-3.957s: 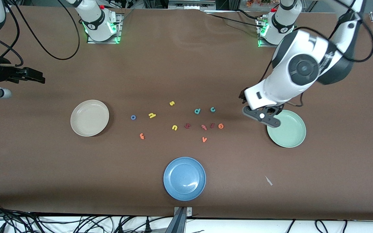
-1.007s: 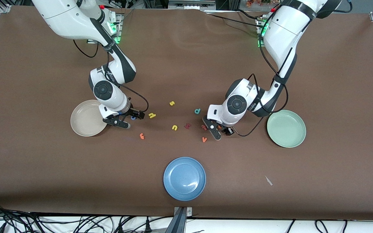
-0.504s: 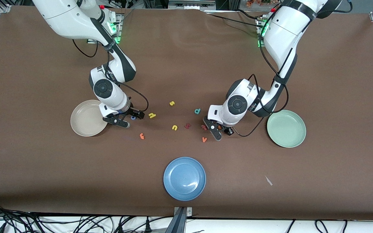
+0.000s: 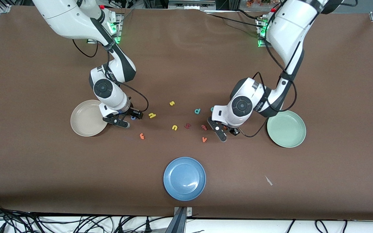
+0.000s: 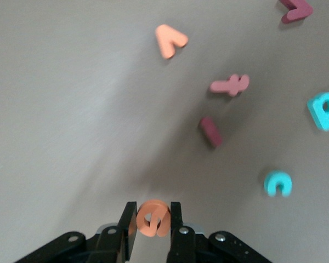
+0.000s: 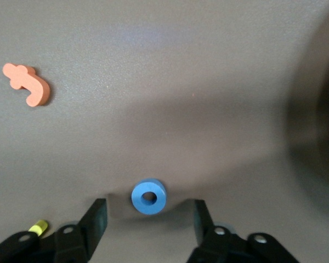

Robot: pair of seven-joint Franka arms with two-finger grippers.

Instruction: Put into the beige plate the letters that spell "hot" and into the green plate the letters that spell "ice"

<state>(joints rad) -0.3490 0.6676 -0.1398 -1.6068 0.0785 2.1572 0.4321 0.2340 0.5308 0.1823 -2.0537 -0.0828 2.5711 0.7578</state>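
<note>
My left gripper (image 5: 153, 215) is shut on the orange e (image 5: 153, 218), held just above the table beside the dark red i (image 5: 211, 131) and the teal c (image 5: 278, 183). In the front view this gripper (image 4: 224, 130) is between the letter cluster and the green plate (image 4: 286, 128). My right gripper (image 6: 148, 207) is open and low beside the beige plate (image 4: 89, 117). The blue o (image 6: 148, 197) lies on the table between its fingers, with a gap on each side. The orange t (image 6: 27, 84) and yellow h (image 4: 152, 115) lie close by.
Loose on the table are a teal d (image 5: 323, 109), a pink t (image 5: 229, 85), an orange v (image 5: 170, 40), a dark red angular letter (image 4: 187, 126), a yellow u (image 4: 174, 127) and a yellow s (image 4: 172, 103). A blue plate (image 4: 184, 178) sits nearer the front camera.
My left gripper has shut on the orange e and shifted with it a little toward the green plate. My right gripper's fingers have drawn closer around the blue o.
</note>
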